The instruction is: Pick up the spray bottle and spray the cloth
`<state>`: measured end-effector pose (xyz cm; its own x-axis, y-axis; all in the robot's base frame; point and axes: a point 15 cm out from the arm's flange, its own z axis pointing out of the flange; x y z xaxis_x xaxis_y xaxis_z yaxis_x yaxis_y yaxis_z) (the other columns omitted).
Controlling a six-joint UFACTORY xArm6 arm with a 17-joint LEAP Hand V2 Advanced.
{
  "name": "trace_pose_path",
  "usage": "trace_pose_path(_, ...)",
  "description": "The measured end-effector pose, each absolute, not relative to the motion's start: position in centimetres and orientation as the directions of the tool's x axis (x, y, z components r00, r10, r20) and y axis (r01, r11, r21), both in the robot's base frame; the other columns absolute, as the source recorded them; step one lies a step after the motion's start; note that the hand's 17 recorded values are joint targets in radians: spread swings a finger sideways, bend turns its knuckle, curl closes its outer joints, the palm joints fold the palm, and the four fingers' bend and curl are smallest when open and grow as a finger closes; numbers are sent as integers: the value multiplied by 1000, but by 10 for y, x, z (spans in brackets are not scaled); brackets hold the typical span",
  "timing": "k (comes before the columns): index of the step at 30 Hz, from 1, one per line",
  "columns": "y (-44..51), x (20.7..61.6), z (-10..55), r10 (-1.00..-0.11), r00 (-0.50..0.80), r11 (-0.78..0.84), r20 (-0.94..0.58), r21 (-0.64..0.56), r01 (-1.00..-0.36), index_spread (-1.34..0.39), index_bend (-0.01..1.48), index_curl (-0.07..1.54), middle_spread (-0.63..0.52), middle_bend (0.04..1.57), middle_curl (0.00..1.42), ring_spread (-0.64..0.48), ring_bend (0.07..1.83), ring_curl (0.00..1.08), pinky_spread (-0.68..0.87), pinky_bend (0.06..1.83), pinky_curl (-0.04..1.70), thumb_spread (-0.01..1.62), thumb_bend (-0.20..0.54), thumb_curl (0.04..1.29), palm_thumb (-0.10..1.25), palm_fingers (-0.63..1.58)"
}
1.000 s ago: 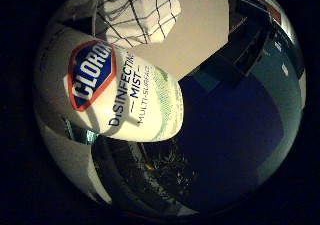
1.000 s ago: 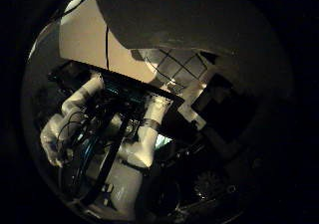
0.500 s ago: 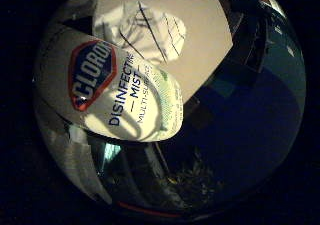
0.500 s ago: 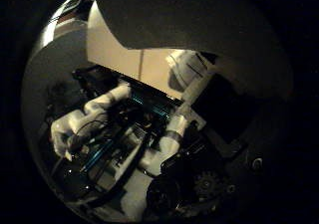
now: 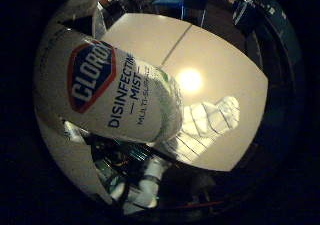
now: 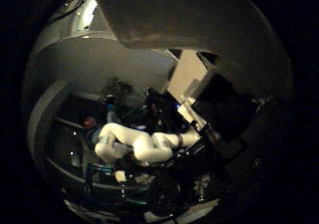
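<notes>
Little-finger view: spray bottle [image 5: 107, 97], white w/ printed label, fills the near side, right up against the palm, lifted off the light table [image 5: 150, 35]. Further right the white grid-lined cloth [image 5: 210, 120] lies on that table, just past the bottle's end. Hand [image 5: 145, 182] fingers curl round the bottle. Thumb view shows neither cloth nor label, only the bottle's pale body close overhead & white arm [image 6: 144, 144].

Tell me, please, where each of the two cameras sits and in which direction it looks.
Little finger side palm view: on the palm, looking past the spray bottle, close against it, down to the table and the checked cloth; hand parts show beside the bottle.
Thumb side palm view: same palm, looking back at the white arm and the room.
Shared: the bottle, likely the large pale shape there.
</notes>
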<state>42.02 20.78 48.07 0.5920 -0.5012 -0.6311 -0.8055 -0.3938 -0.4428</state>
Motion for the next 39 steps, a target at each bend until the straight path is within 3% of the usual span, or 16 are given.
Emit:
trace_pose_path(7, 231, 425, 464, -349, 611, -309, -710, -529, -791, -190, 1135, 619, -82, 1298, 553, -151, 1424, 530, -238, 1116, 877, 1017, -13, 746, 1093, 1250)
trace_pose_path(17, 243, 440, 424, -223, 654, -170, -723, -632, -756, -192, 1138, 625, -82, 1300, 552, -151, 1426, 530, -230, 1108, 888, 999, -12, 760, 1083, 1248)
trace_pose_path(25, 222, 462, 356, -233, 580, -120, -780, -569, -814, -192, 1137, 628, -82, 1300, 552, -150, 1426, 530, -229, 1104, 895, 984, -13, 769, 1081, 1248)
trace_pose_path(39, 212, 502, 293, -243, 545, -127, -803, -531, -838, -192, 1134, 630, -82, 1300, 552, -151, 1425, 530, -229, 1099, 903, 976, -13, 778, 1059, 1249)
